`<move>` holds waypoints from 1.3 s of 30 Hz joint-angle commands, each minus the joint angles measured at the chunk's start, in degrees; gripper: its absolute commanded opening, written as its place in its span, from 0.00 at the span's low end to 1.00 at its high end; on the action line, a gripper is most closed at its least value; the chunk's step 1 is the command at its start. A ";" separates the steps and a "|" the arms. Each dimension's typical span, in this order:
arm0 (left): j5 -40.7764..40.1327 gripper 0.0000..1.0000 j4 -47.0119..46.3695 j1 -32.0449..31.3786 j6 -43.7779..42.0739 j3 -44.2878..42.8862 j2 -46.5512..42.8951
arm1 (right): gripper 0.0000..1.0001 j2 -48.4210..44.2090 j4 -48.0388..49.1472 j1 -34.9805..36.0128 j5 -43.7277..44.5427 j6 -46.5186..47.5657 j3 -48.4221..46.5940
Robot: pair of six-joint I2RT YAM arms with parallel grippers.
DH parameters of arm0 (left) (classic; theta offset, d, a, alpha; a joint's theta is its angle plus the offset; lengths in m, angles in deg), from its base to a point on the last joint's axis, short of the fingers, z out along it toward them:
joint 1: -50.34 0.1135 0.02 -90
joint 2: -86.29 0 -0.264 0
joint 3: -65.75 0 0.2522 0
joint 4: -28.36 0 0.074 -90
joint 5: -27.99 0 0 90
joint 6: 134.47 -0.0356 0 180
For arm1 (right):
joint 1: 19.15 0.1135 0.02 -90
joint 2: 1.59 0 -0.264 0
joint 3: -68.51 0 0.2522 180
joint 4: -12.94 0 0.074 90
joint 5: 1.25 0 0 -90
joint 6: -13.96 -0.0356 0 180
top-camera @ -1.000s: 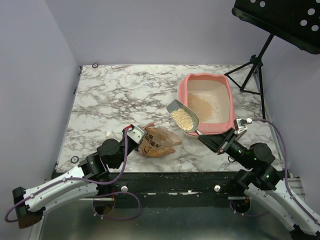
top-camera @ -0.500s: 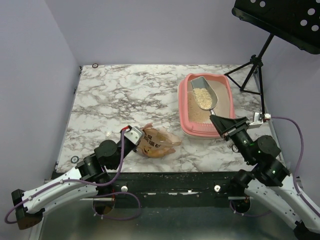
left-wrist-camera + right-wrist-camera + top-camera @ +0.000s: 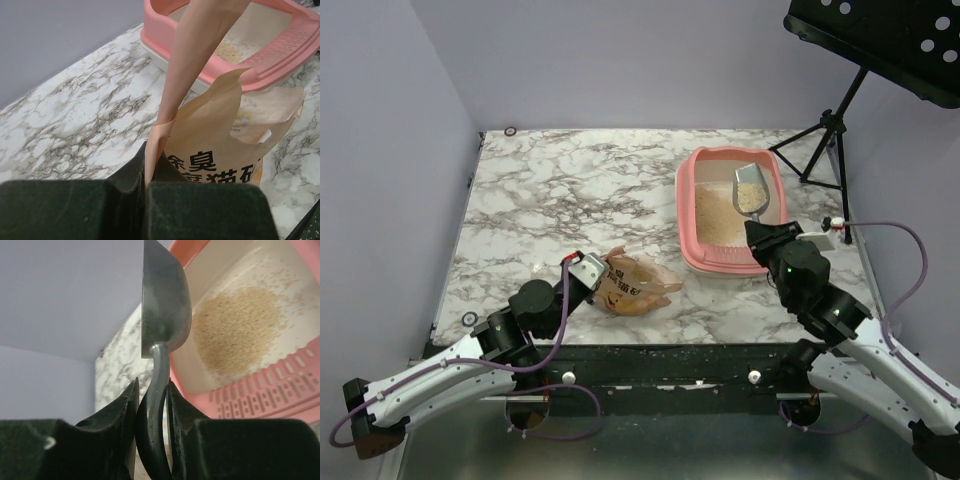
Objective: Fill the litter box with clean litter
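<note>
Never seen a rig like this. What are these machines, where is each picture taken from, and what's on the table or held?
Two robot arms, bolted at the near edge of the table. One camera looks down from above and behind; the other two sit on the wrists. On that marble table: a pink litter box holding beige litter, and an orange paper bag. The left gripper pinches the bag's edge; the right gripper holds a metal scoop by its handle, over the box.

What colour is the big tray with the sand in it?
The litter box is pink; clearest in the top external view.
</note>
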 commanded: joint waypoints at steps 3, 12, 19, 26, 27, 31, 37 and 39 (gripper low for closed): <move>-0.85 0.00 -7.67 -0.28 0.15 -1.91 -0.22 | 0.00 8.68 -1.42 -1.17 4.91 7.92 -2.00; -1.29 0.00 -7.23 -0.28 -0.21 -2.17 -0.05 | 0.00 20.47 -9.25 -6.62 -4.67 20.75 -11.67; -1.03 0.00 -6.79 -0.28 -0.12 -2.43 0.57 | 0.00 28.29 -17.94 -16.10 -19.87 32.35 -20.20; -0.50 0.00 -6.44 -0.28 -0.03 -2.70 0.57 | 0.00 33.83 -24.45 -19.54 -25.77 41.68 -27.22; -0.50 0.00 -6.35 -0.28 -0.03 -2.70 0.57 | 0.00 34.45 -25.59 -19.54 -25.69 42.64 -28.71; -0.41 0.00 -6.17 -0.28 0.06 -2.78 0.31 | 0.00 36.38 -28.84 -19.54 -25.69 47.21 -33.46; -0.15 0.00 -6.17 -0.28 0.15 -2.96 0.22 | 0.00 42.00 -39.21 -19.54 -25.07 53.28 -43.83; -0.06 0.00 -6.09 -0.28 0.23 -2.96 0.13 | 0.00 43.94 -41.50 -19.54 -25.07 54.69 -46.56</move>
